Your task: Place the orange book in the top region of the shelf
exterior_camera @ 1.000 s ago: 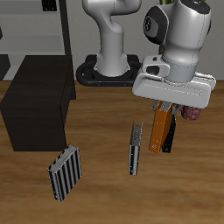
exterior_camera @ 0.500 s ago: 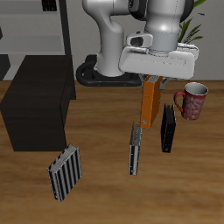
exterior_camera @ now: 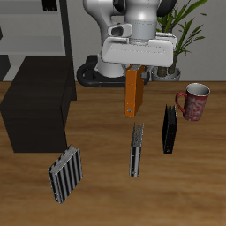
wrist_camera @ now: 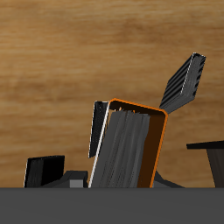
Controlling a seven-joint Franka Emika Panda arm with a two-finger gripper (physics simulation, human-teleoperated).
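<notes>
Views: the exterior view alone shows the mug point(exterior_camera: 194, 100), plant point(exterior_camera: 184, 25) and pale rack point(exterior_camera: 53, 26); the wrist view alone shows the orange book's point(wrist_camera: 131, 144) pale page edge from above. Table point(exterior_camera: 97, 199): bare wood lies between the black shelf point(exterior_camera: 37, 101) and the striped book point(exterior_camera: 137, 148) standing mid-table; a second striped book point(exterior_camera: 64, 173) leans near the front edge, and a black book point(exterior_camera: 169, 129) stands beside the mug. Gripper point(exterior_camera: 135, 67): clamped on the top of the orange book point(exterior_camera: 133, 93), which hangs upright above the table, apart from the shelf.
</notes>
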